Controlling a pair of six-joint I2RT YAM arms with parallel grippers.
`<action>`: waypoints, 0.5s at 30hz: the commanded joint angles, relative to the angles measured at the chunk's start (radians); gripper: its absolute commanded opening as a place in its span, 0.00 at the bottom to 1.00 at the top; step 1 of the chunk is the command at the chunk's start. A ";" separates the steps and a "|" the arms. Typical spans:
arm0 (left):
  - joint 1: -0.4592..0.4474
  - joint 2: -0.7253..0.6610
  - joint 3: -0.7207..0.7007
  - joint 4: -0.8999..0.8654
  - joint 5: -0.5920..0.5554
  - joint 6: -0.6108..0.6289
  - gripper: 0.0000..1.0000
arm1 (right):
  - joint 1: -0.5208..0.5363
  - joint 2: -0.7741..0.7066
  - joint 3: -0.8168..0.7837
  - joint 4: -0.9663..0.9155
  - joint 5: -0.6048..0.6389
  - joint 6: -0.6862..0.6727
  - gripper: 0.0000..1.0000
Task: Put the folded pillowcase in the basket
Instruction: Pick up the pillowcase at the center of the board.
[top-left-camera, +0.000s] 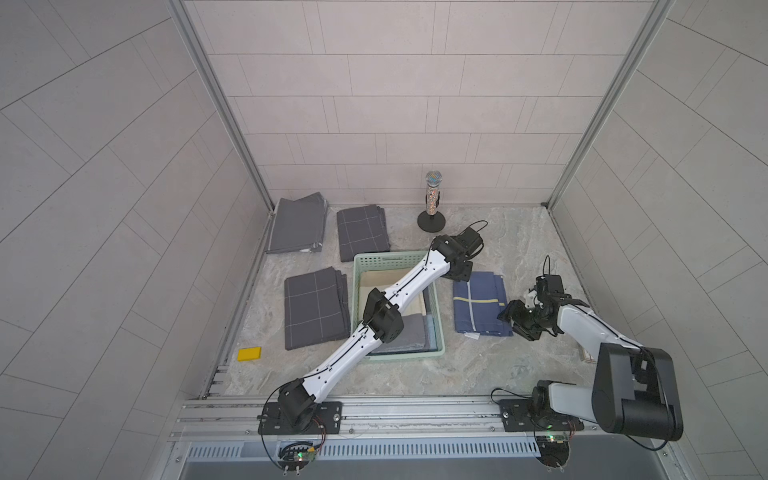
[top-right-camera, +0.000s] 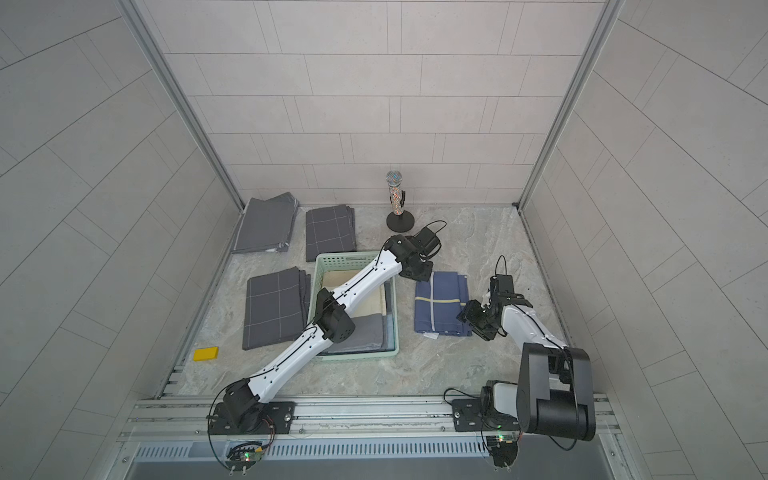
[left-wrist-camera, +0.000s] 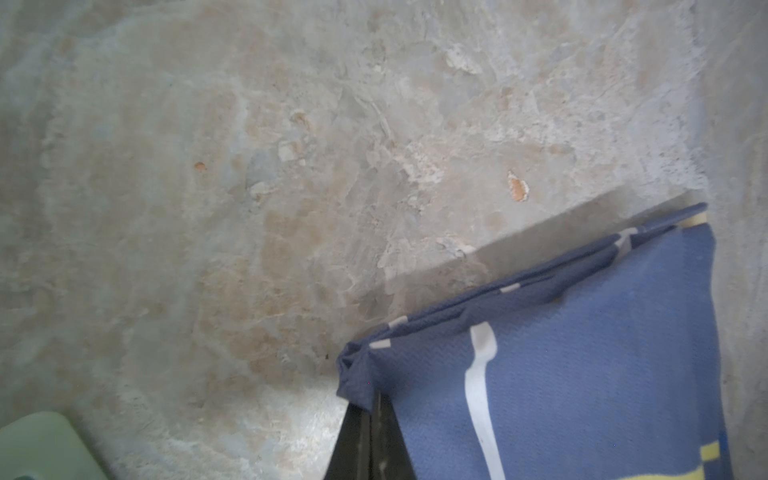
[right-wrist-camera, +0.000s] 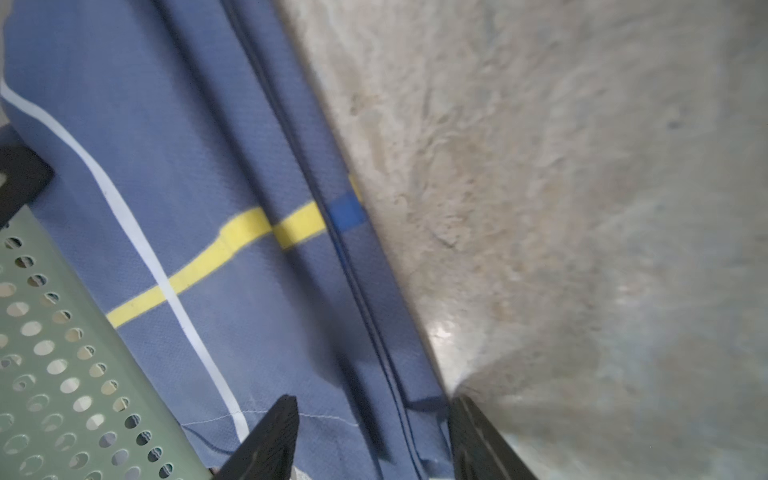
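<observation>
Blue, crossed by one yellow and one white stripe, the folded pillowcase (top-left-camera: 482, 303) lies flat on the marble-look worktop (top-left-camera: 498, 365), just beside the mint-green basket (top-left-camera: 390, 259) on its right and outside it. Your left arm reaches across the basket, and your left fingers (left-wrist-camera: 357, 440) are pinched tight on the cloth's far corner. Your right fingers (right-wrist-camera: 274, 436) stand apart at its near right edge, one over the cloth, one over bare worktop, gripping nothing
</observation>
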 joint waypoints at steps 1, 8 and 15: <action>-0.005 -0.019 0.046 0.000 0.008 -0.009 0.00 | 0.034 0.029 -0.036 -0.031 -0.002 -0.009 0.55; -0.017 -0.034 0.046 -0.008 0.008 -0.021 0.00 | 0.071 -0.048 -0.026 -0.085 0.056 -0.003 0.06; -0.065 -0.142 0.046 -0.046 -0.028 0.005 0.00 | 0.147 -0.240 0.049 -0.176 0.077 0.048 0.00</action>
